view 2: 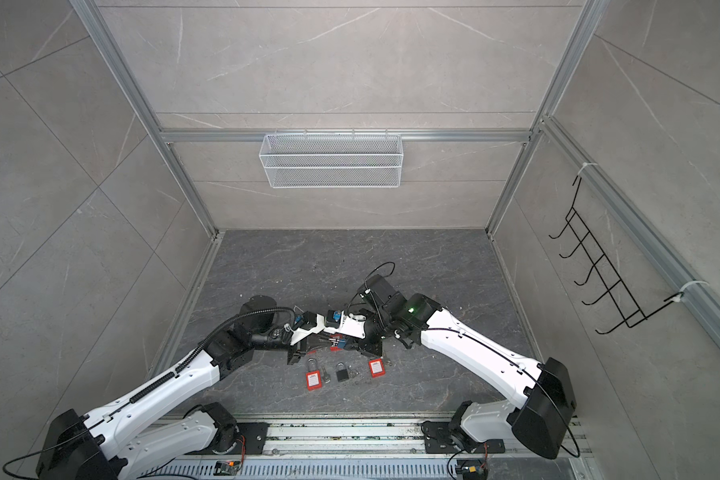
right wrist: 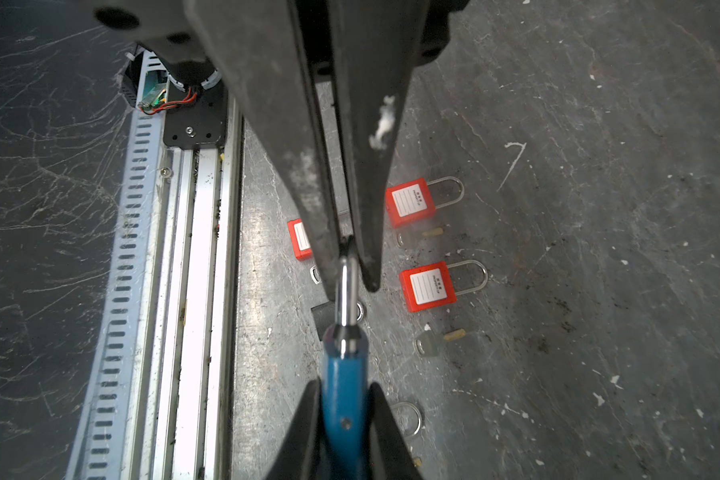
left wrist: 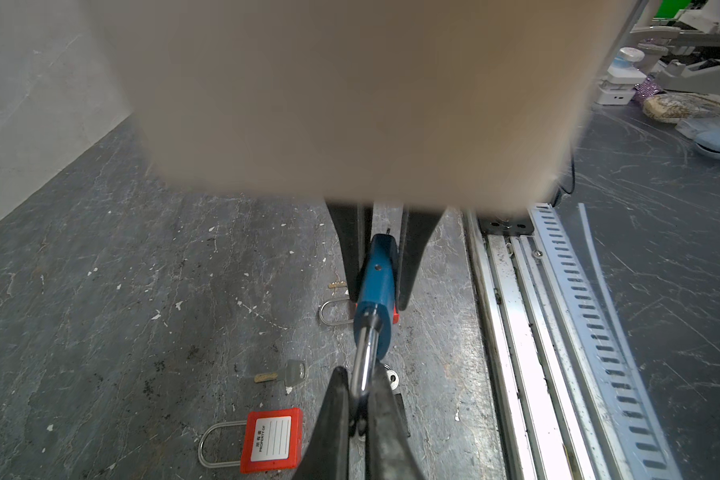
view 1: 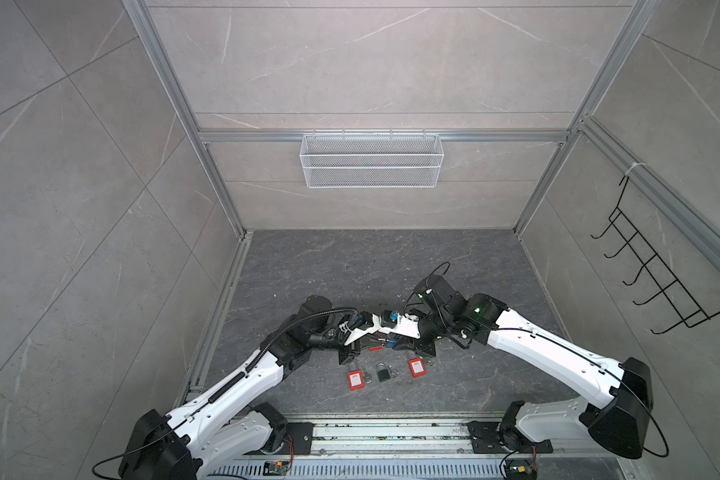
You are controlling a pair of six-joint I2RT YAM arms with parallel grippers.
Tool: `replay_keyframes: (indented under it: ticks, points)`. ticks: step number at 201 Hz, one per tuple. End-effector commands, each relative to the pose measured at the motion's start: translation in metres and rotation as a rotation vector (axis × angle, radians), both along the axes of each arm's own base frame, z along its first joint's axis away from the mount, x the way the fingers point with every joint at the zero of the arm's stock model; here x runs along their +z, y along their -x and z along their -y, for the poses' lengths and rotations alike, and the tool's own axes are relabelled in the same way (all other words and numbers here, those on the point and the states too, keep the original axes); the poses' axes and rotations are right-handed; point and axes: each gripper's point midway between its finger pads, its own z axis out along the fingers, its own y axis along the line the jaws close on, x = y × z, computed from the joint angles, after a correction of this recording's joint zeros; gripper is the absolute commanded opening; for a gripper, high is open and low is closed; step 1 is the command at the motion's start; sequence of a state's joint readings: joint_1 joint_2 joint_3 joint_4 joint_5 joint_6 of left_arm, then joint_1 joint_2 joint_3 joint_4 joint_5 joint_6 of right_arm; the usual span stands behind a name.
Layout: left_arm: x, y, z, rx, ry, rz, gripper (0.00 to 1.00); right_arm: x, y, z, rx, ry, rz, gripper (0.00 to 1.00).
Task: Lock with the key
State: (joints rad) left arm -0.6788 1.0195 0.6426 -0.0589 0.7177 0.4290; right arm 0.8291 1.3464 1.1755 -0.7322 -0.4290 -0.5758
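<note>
Nearest me runs the aluminium rail (view 1: 391,432) that carries both arm bases. Just past it, on the dark stone-look tabletop (view 1: 350,266), a short row of locks lies flat. There is a red padlock (view 1: 355,380) on the left, a black padlock (view 1: 383,373) in the middle and a second red padlock (view 1: 416,367) on the right. A loose key (view 1: 366,375) lies on the tabletop between the left red padlock and the black one, and neither gripper touches it.

A little farther in, the two arms meet nose to nose around the blue padlock (left wrist: 377,282). It hangs clear of the tabletop, directly over the row of locks. The left gripper (left wrist: 359,376) is clenched on the padlock's steel shackle (left wrist: 364,353), with a black finger pressed to each side of the loop. The right gripper (right wrist: 344,390) is clamped on the blue body, one finger on each flat face. The lock spans the gap between them, shackle end toward the left arm and keyway end toward the right. I cannot tell whether the shackle is pushed home, nor whether any key sits in the keyway.

Beyond the arms the tabletop runs back to the tiled rear wall. A white wire basket (view 1: 371,166) hangs there from the cross rail. On the right-hand wall a black wire hook rack (view 1: 657,270) hangs from the frame.
</note>
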Motion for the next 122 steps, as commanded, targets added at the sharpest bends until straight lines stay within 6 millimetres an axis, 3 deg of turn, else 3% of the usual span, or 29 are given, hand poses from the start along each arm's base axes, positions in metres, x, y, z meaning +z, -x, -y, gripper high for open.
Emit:
replay_keyframes:
  ticks: [1, 62, 122]
  points:
    - [0.039, 0.017, 0.026, -0.137, 0.178, 0.061, 0.0, 0.09, -0.019, -0.069, 0.089, -0.411, 0.218, 0.0]
    - [0.022, 0.018, 0.042, -0.157, 0.173, 0.03, 0.0, 0.104, -0.025, -0.087, 0.105, -0.492, 0.239, 0.0]
    - [0.026, 0.03, 0.048, -0.24, 0.205, -0.017, 0.0, 0.105, -0.037, -0.089, 0.095, -0.51, 0.348, 0.0]
